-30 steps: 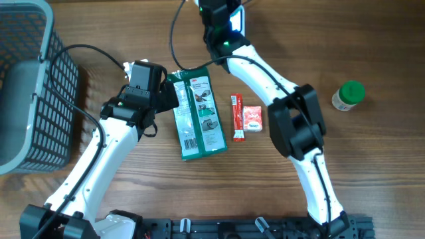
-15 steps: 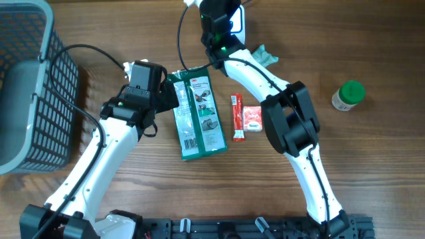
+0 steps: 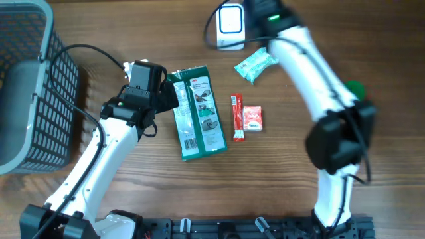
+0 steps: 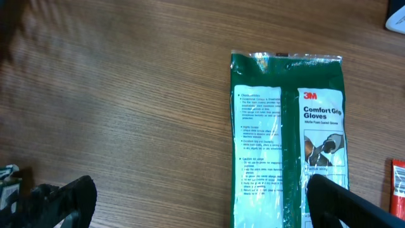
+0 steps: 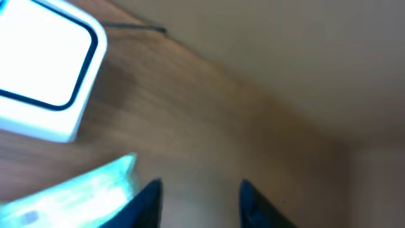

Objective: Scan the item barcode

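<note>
Brown wood-grain worktop [image 3: 133, 26] fills the overhead frame, evenly lit. Blurred plain beige wall [image 5: 285, 50] upper right, right wrist view.

Left hand [image 4: 202, 212] gapes wide; right hand [image 5: 199, 204], partly spread and empty, is stretched far forward.

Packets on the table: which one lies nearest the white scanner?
The teal packet, just below-right of the scanner; the green glove pack, red stick and red sachet lie farther down.

The glove pack [image 3: 196, 113] is dark green with white print. The pouch [image 3: 255, 64] is pale teal. The stick [image 3: 237, 117] is red, the sachet [image 3: 252, 118] red and white. The scanner [image 3: 230, 19] is white, the basket [image 3: 61, 113] grey mesh, the table [image 3: 385, 166] brown wood grain.
</note>
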